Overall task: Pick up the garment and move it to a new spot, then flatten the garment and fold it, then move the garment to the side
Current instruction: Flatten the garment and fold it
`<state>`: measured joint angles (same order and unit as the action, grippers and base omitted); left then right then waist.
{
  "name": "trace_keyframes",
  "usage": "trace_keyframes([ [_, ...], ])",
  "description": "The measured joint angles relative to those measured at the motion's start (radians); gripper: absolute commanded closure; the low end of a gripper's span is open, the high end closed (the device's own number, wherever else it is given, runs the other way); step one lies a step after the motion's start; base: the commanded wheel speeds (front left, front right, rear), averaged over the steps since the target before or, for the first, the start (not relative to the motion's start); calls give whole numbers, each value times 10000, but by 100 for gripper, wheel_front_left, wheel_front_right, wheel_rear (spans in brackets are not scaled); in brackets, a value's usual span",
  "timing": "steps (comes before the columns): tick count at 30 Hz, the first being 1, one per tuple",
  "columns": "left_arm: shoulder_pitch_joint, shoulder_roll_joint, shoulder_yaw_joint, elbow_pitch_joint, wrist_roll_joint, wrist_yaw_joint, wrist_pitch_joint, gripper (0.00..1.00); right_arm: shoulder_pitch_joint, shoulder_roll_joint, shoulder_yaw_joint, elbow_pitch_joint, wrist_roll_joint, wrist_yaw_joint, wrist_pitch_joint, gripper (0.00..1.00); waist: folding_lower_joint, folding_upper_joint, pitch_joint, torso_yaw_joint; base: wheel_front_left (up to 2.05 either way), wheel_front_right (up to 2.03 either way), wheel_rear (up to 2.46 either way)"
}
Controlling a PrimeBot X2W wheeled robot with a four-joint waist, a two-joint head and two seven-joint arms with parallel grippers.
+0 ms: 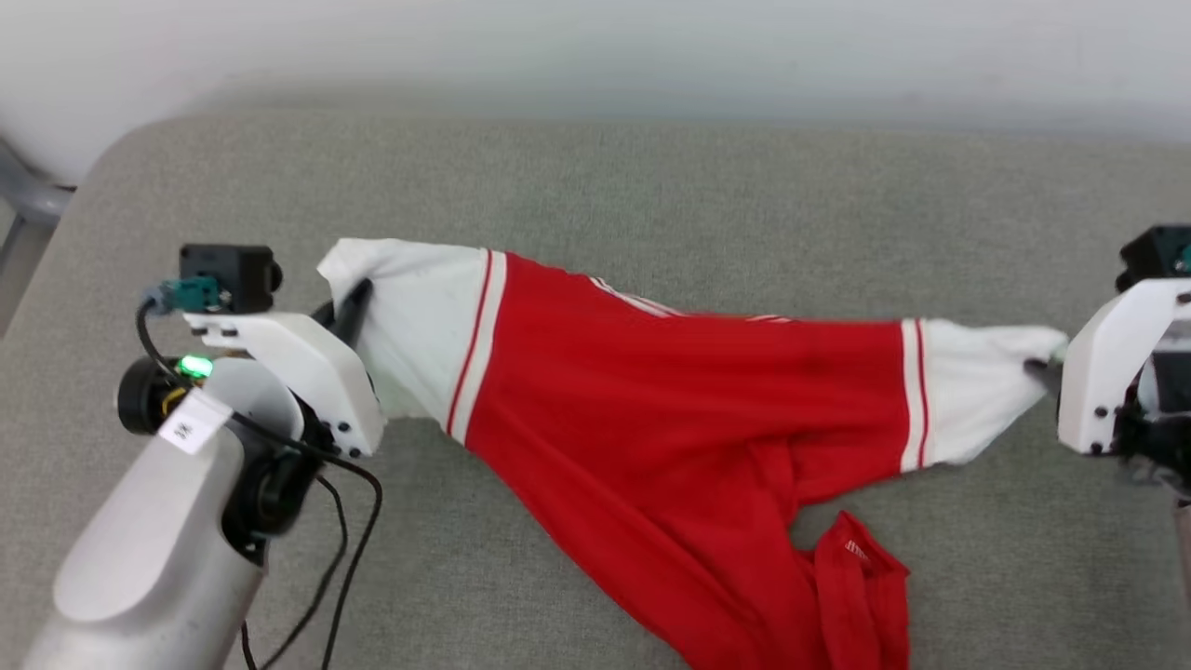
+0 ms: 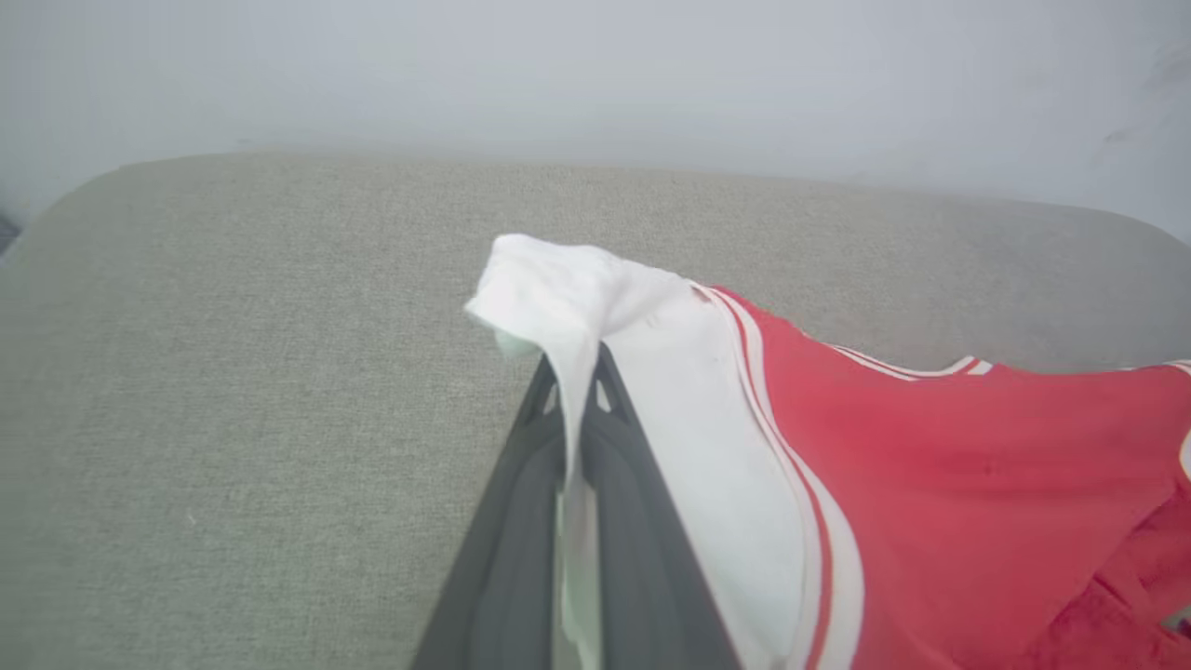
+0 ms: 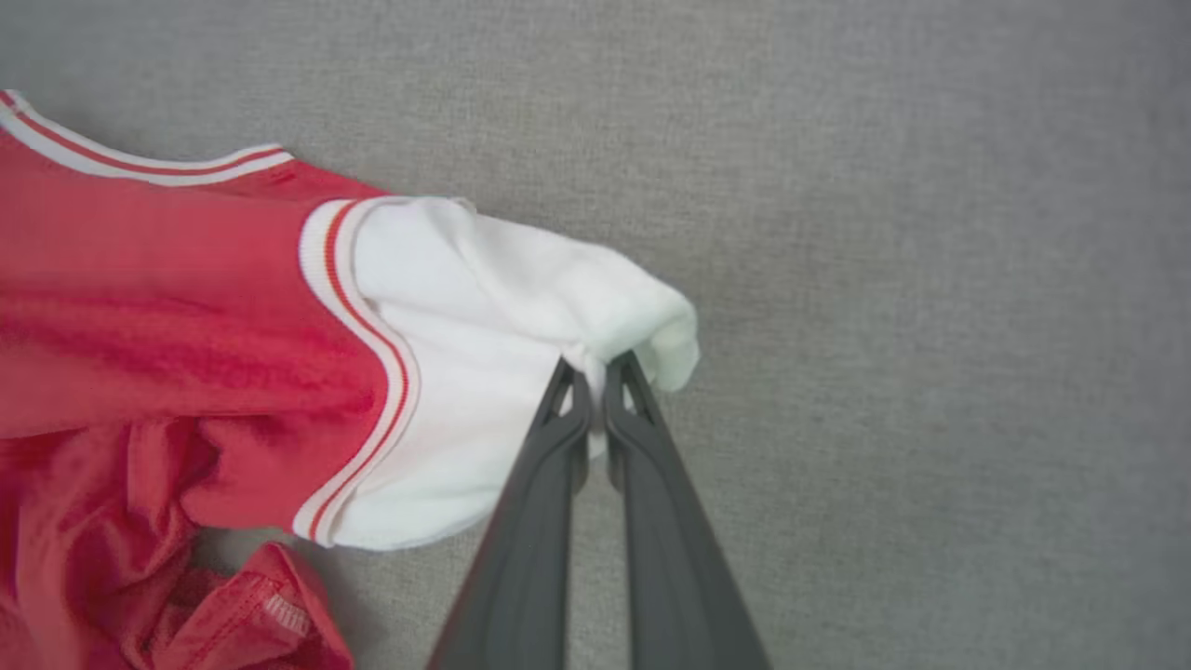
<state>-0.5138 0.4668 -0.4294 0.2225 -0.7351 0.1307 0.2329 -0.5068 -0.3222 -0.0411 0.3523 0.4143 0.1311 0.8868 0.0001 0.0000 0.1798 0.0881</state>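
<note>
The garment [image 1: 670, 409], bright red with white sleeves edged in red-and-white stripes, lies stretched across the grey cushion, its lower body bunched toward the front. My left gripper [image 1: 352, 305] is shut on the white left sleeve [image 2: 577, 307], the cloth pinched between its dark fingers [image 2: 521, 484]. At the far right my right gripper [image 1: 1040, 367] is shut on the tip of the other white sleeve [image 3: 521, 307]; its fingers [image 3: 651, 484] meet on the cloth. The chest lettering is hidden.
A grey fabric surface [image 1: 651, 186] spreads under everything, with bare room behind the garment and at the front left. A pale wall [image 1: 595, 46] runs along the back. A grey metal frame [image 1: 28, 200] shows at the far left edge.
</note>
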Motion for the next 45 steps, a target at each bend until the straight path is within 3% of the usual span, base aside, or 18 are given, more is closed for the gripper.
trace_keyframes([
  [7,-1587,-221,228,1020,-6,-433,-424,100,-1146,-253,-313,-196,-579,0,-895,100,-1,0,-491,-133,0,0,0],
  [16,-4849,-604,533,3561,128,-1402,-1601,100,-4102,-288,-240,316,-1551,2,-2314,100,0,0,74,-314,0,0,0],
  [30,-9429,31,966,5960,834,-1921,-3505,100,-9488,445,372,1916,-2660,6,-4516,100,0,0,1788,-911,0,0,0],
  [36,-10520,157,934,6462,1001,-2104,-4079,100,-10818,688,635,2731,-2796,4,-5162,100,1,0,2664,-1045,0,0,0],
  [45,-10700,-217,734,7630,826,-2474,-4602,100,-11314,1137,1235,4460,-2322,4,-6098,100,2,0,3887,-986,0,0,0],
])
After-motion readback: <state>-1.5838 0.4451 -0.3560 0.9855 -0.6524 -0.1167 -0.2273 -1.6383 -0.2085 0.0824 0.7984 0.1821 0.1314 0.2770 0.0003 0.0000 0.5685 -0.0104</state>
